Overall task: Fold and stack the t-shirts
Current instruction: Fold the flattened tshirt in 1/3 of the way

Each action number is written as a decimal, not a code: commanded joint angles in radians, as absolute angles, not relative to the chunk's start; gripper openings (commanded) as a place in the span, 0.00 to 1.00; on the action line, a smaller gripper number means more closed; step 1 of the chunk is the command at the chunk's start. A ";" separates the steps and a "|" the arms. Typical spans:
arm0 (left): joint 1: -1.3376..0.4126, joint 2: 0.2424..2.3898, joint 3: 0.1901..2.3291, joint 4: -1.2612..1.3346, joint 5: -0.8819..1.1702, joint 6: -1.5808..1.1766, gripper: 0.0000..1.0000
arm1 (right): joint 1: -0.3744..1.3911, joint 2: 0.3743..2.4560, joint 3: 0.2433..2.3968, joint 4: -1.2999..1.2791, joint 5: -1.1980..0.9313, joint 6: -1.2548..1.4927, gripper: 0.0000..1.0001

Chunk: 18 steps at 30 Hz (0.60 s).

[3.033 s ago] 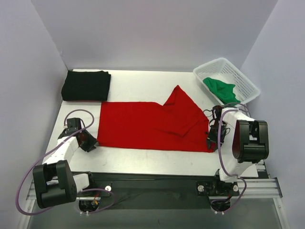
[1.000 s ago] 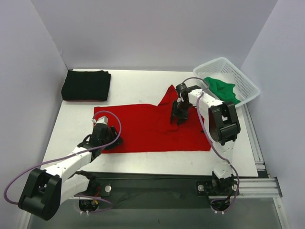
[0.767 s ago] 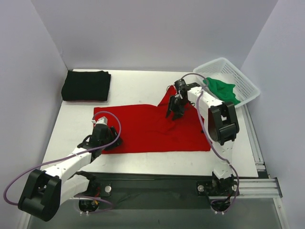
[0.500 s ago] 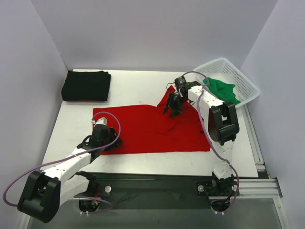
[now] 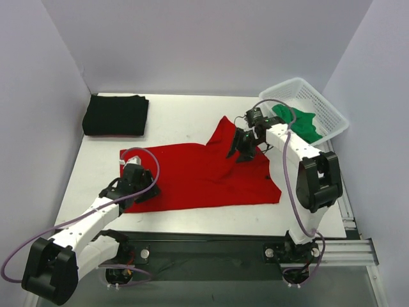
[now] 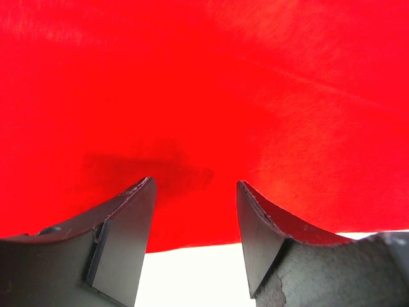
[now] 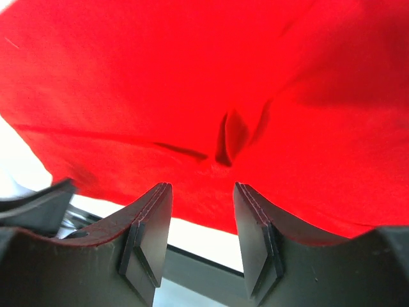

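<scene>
A bright red t-shirt [image 5: 192, 173] lies spread across the middle of the table, with one flap raised toward the back at its right. My left gripper [image 5: 139, 187] is at the shirt's near left corner. In its wrist view the jaws are open over the red cloth [image 6: 223, 96], with nothing between the fingers and my left gripper [image 6: 195, 187] just past the hem. My right gripper [image 5: 241, 146] hovers over the raised flap, open, and a small pinched wrinkle [image 7: 230, 137] lies ahead of my right gripper [image 7: 201, 187]. A folded black t-shirt [image 5: 115, 115] lies at the back left.
A white mesh basket [image 5: 323, 105] stands at the back right with a green t-shirt [image 5: 298, 121] bunched inside. White table [image 5: 185, 115] shows behind the red shirt. Walls close in on the left, back and right.
My right gripper swung over the raised flap toward the back, then to the right, its jaws widening a little. The flap's peak and the shirt's left edge shifted left. My left gripper moved slightly.
</scene>
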State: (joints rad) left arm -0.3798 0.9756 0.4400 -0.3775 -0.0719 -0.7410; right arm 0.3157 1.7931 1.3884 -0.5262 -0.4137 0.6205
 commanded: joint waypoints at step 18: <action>-0.380 0.901 0.433 -0.408 -0.086 -0.769 0.64 | 0.482 2.022 1.463 -0.520 -0.364 0.607 0.43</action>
